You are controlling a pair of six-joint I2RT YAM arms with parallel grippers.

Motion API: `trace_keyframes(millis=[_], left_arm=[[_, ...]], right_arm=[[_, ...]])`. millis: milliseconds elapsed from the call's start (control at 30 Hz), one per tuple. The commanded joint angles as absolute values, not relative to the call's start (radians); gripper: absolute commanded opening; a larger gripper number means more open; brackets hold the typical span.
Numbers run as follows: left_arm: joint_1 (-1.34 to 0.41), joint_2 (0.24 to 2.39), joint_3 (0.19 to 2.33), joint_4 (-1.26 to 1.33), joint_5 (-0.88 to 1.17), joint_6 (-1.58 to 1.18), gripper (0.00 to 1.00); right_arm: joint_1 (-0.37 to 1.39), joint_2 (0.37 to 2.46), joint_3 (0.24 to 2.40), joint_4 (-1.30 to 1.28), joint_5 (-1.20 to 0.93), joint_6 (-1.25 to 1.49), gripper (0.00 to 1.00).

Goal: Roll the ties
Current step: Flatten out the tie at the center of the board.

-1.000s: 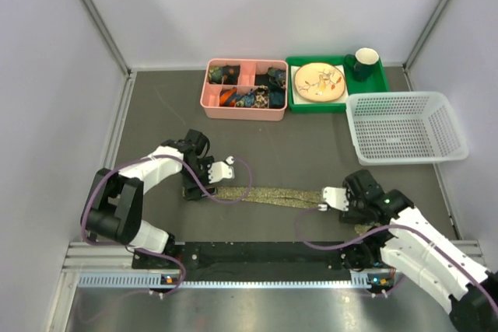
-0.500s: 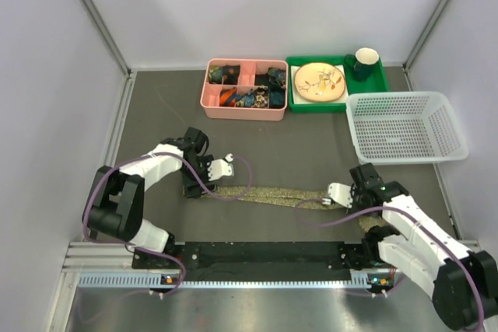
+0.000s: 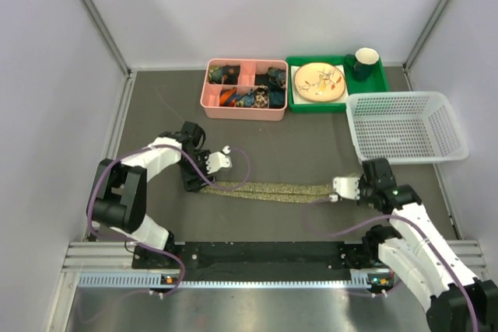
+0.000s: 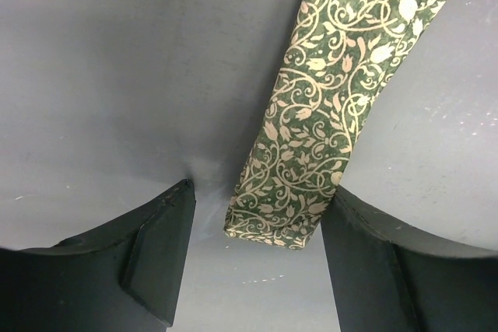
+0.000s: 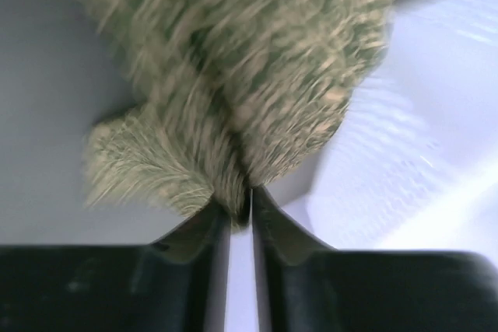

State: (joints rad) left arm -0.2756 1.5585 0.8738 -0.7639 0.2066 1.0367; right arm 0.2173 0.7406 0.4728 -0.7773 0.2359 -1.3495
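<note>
Top external view: on the left, the left gripper (image 3: 190,181) is open, jaws standing either side of the tie's (image 3: 272,190) left end without pinching it. The tie lies flat, running left to right across the near part of the table (image 3: 296,145). On the right, the right gripper (image 3: 340,194) is clamped tight on the bunched end, which looks pretty blurry in the wrist view.

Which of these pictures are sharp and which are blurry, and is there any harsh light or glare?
Right wrist view: the tie is smeared into streaks, its pattern unreadable, and the right tool pinching it looks blurry too. Left wrist view: sharp, with the leafy scrollwork clear. Top external view: even, soft light, faint shadows, no strong glare; the pattern shows only as speckle.
</note>
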Motion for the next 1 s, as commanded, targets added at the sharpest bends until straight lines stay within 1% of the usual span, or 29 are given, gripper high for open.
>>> trace_keyframes(millis=[0,33,67,100,133,200,233,300,333,367,433,467,500,567,667,767,900,967], left_arm=[[-0.272,1.605,0.851,-0.802,0.302,1.029,0.69],[-0.27,1.598,0.85,-0.808,0.304,1.032,0.7],[-0.271,1.595,0.847,-0.813,0.304,1.035,0.7],[-0.27,1.591,0.844,-0.815,0.302,1.037,0.7],[-0.267,1.58,0.841,-0.819,0.302,1.038,0.71],[-0.262,1.571,0.839,-0.822,0.307,1.043,0.71],[-0.262,1.566,0.842,-0.83,0.314,1.043,0.71],[-0.259,1.56,0.85,-0.838,0.331,1.04,0.72],[-0.259,1.556,0.853,-0.839,0.339,1.042,0.73],[-0.259,1.555,0.862,-0.848,0.347,1.042,0.73],[-0.256,1.554,0.874,-0.856,0.368,1.049,0.75],[-0.255,1.555,0.887,-0.865,0.373,1.051,0.75],[-0.255,1.557,0.894,-0.87,0.379,1.057,0.75],[-0.253,1.566,0.916,-0.879,0.385,1.06,0.75],[-0.252,1.575,0.934,-0.884,0.394,1.063,0.76],[-0.25,1.583,0.942,-0.887,0.399,1.071,0.77],[-0.247,1.594,0.95,-0.882,0.394,1.071,0.78],[-0.247,1.595,0.959,-0.882,0.396,1.071,0.78]], right_arm=[[0.262,0.637,0.307,-0.87,0.252,-1.456,0.32],[0.264,0.611,0.301,-0.894,0.233,-1.457,0.5],[0.262,0.583,0.316,-0.914,0.213,-1.447,0.55],[0.262,0.56,0.342,-0.987,0.197,-1.404,0.58],[0.261,0.566,0.418,-1.033,0.155,-1.375,0.59],[0.253,0.621,0.518,-1.162,0.097,-1.253,0.58],[0.214,0.644,0.629,-1.207,0.007,-1.223,0.58],[0.149,0.684,0.73,-1.273,-0.092,-1.171,0.57],[0.064,0.704,0.799,-1.305,-0.165,-1.178,0.57],[0.014,0.712,0.82,-1.31,-0.201,-1.196,0.57],[-0.114,0.741,0.839,-1.327,-0.277,-1.319,0.57],[-0.221,0.765,0.831,-1.333,-0.288,-1.363,0.57],[-0.269,0.797,0.827,-1.342,-0.294,-1.443,0.56],[-0.39,0.933,0.842,-1.353,-0.316,-1.506,0.53],[-0.463,1.087,0.911,-1.315,-0.351,-1.552,0.53],[-0.499,1.153,0.957,-1.292,-0.396,-1.594,0.54],[-0.518,1.137,0.899,-1.203,-0.445,-1.684,0.55],[-0.52,1.121,0.838,-1.193,-0.472,-1.756,0.55]])
